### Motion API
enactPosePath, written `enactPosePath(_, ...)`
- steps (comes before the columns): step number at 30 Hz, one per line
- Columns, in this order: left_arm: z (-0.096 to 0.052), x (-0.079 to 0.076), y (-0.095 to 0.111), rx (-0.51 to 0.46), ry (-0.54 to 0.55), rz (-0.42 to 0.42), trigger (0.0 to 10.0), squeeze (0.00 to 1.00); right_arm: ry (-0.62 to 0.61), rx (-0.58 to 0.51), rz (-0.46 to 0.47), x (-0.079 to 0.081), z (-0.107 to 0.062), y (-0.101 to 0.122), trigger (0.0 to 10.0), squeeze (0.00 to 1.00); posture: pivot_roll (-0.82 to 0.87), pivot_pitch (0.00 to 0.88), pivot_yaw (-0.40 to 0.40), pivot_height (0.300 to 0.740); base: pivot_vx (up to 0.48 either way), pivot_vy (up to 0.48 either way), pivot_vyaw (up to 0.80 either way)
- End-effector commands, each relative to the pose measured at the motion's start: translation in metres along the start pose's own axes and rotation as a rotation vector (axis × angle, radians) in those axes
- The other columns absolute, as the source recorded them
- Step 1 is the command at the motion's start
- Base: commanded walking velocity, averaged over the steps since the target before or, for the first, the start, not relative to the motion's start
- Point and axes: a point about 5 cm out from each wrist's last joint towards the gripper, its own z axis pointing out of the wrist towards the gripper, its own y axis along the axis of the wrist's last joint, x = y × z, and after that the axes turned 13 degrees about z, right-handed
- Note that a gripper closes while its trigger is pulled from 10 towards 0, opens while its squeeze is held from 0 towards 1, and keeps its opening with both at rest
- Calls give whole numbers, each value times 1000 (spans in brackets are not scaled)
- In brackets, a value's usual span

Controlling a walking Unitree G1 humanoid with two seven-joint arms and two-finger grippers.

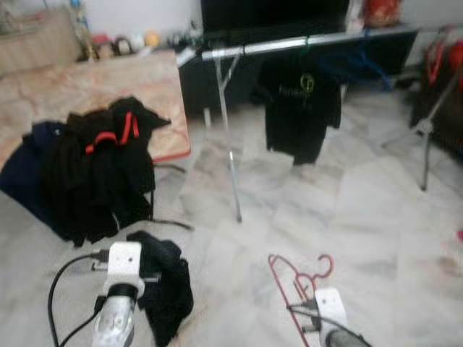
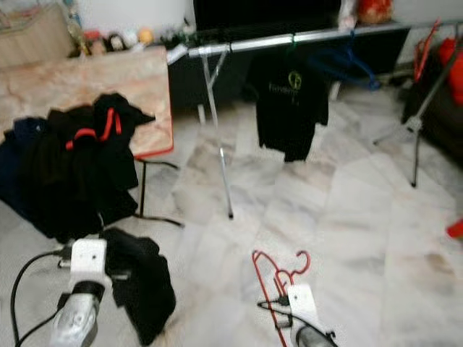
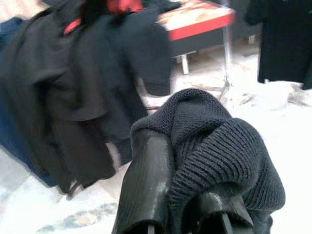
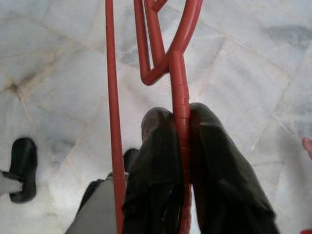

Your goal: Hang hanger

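A red hanger (image 1: 296, 278) is held low at the front right, over the marble floor. My right gripper (image 4: 181, 122) is shut on one of its red bars. My left gripper (image 3: 183, 161) is shut on a dark knitted garment (image 1: 165, 285), which hangs from it at the front left. Ahead stands a silver clothes rail (image 1: 304, 43) with a black T-shirt (image 1: 300, 108) hanging from it.
A low table (image 1: 108, 83) on the left bears a pile of dark clothes (image 1: 94, 166) with red trim on one of them. A tripod stand (image 1: 427, 130) and red items are at the far right. A dark cabinet stands behind the rail.
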Motion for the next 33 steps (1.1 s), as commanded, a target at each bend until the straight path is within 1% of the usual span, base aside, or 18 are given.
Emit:
enactPosePath(1, 1, 12, 2, -10, 38, 3, 10000, 0, 38, -19, 1, 13, 1, 5, 10000, 0, -71, 0, 53, 740, 0, 480, 0)
enactPosePath(2, 1, 12, 2, -10, 38, 3, 10000, 0, 38, -19, 1, 13, 1, 5, 10000, 0, -71, 0, 53, 740, 0, 480, 0)
enactPosePath(3, 1, 12, 2, -11, 37, 1, 10000, 0, 55, -18, -9, 24, 0, 2, 10000, 0, -69, 0, 52, 740, 0, 480, 0)
enactPosePath(4, 1, 12, 2, -12, 37, -1, 10000, 0, 61, -19, -12, 28, 0, 1, 10000, 0, -69, 0, 52, 740, 0, 480, 0)
enactPosePath(7, 1, 12, 3, -12, 39, -3, 10000, 0, 70, -21, -26, 33, 0, 1, 10000, 0, -68, 0, 52, 740, 0, 480, 0)
enactPosePath(9, 1, 12, 3, -12, 40, -7, 10000, 0, 72, -22, -23, 35, 0, 1, 10000, 0, -68, 0, 52, 740, 0, 480, 0)
enactPosePath(16, 2, 12, 4, -16, 44, -12, 10000, 0, 74, -25, -40, 31, 0, 2, 10000, 0, -65, 0, 51, 740, 0, 468, 0)
enactPosePath(19, 1, 12, 6, -23, 43, -8, 10000, 0, 74, -25, -32, 31, 0, 2, 10000, 0, -64, 0, 51, 740, 0, 0, 0)
enactPosePath(24, 1, 13, 7, -26, 48, -25, 10000, 0, 72, -26, -36, 30, 0, 2, 10000, 0, -62, 0, 51, 740, 0, 0, 0)
enactPosePath(27, -1, 9, 6, -22, 20, -62, 10000, 0, 70, -25, -49, 30, 0, 2, 10000, 0, -59, 0, 51, 740, 0, 0, 0)
enactPosePath(30, 0, 8, 7, -20, 22, -54, 10000, 0, 69, -28, -46, 30, 0, 3, 10000, 0, -64, 0, 52, 740, 0, 0, 0)
enactPosePath(33, 1, 8, 9, -21, 21, -67, 10000, 0, 69, -29, -46, 30, 0, 3, 10000, 0, -64, 0, 52, 740, 0, 0, 0)
